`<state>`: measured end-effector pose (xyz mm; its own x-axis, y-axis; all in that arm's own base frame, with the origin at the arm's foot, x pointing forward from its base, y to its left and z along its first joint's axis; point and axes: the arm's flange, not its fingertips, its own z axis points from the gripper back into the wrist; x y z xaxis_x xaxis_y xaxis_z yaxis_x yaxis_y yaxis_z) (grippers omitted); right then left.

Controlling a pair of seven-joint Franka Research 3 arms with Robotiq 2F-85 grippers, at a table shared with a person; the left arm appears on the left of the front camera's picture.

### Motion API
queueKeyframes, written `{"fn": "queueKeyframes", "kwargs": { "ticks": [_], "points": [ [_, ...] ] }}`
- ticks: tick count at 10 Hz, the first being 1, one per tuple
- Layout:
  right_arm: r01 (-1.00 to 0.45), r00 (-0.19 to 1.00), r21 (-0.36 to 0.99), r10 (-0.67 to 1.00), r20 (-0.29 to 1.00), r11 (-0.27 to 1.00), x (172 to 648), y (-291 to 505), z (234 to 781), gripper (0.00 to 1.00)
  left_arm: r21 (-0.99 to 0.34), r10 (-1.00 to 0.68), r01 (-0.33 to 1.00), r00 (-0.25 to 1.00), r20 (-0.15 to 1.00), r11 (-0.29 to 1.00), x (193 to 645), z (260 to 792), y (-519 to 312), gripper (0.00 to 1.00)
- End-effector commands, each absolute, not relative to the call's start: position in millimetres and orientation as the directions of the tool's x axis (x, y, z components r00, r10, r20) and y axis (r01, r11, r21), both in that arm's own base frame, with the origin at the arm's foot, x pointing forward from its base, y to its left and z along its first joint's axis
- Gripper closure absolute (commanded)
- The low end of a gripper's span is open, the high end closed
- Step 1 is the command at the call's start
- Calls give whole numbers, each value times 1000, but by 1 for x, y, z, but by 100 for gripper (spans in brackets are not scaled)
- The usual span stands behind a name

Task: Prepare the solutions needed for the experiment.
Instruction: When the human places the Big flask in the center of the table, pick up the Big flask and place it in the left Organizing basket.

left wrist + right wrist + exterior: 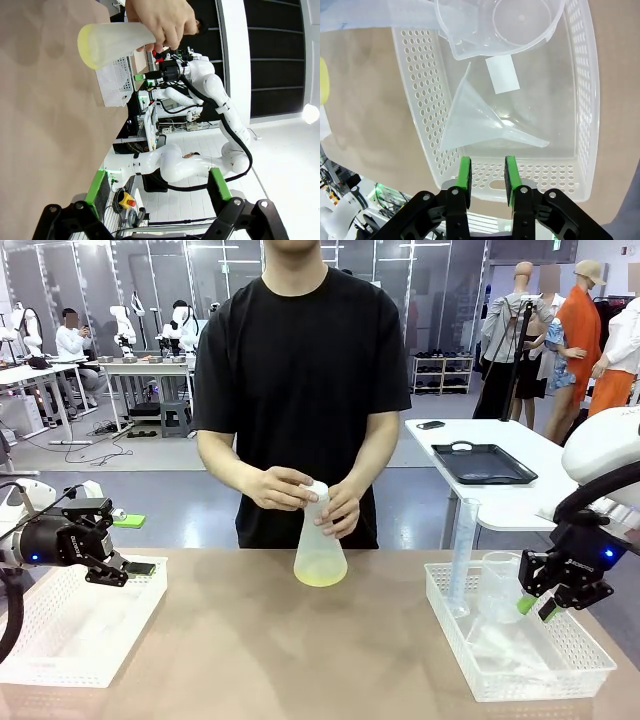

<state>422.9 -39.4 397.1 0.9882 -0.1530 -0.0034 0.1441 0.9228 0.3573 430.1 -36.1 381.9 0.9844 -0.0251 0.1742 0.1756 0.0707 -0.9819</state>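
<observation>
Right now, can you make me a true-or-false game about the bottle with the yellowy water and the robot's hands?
1. The translucent cone-shaped plastic flask holds a shallow layer of pale yellow-green liquid. True.
2. The clear plastic funnel lies in the white perforated plastic basket. True.
3. The robot's right hand grips the funnel. False: it hangs above the funnel with nothing between its fingers.
4. The flask stands in that basket. False: it rests on the brown table, with the person's hands at its neck.
5. The robot's left hand is shut. False: it is open.
</observation>
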Motion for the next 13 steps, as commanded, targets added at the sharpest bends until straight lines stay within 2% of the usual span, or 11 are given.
{"fn": "queueKeyframes", "kwargs": {
  "ticks": [1,5,8,9,11,12,13],
  "points": [
    [134,990,359,-144,0,924,422,-41,397,65,-981,-18,186,982,186,59,431,384,-38,0],
    [144,988,357,-153,-3,923,423,-39,397,64,-981,-18,186,982,186,59,431,384,-38,0],
    [149,985,548,-175,-5,823,407,-32,430,64,-981,-18,186,982,186,59,431,384,-38,0],
    [130,985,616,-173,11,777,397,-32,441,64,-981,-18,186,982,186,59,431,384,-38,0],
    [121,991,794,-125,-57,596,390,-32,454,64,-981,-18,186,982,186,59,431,384,-38,0],
    [132,988,846,-134,-72,517,391,-35,457,64,-981,-18,186,982,186,59,431,384,-38,0],
    [180,982,892,-127,-139,415,391,-36,458,64,-981,-18,186,982,186,59,431,384,-38,0]
  ]
}}
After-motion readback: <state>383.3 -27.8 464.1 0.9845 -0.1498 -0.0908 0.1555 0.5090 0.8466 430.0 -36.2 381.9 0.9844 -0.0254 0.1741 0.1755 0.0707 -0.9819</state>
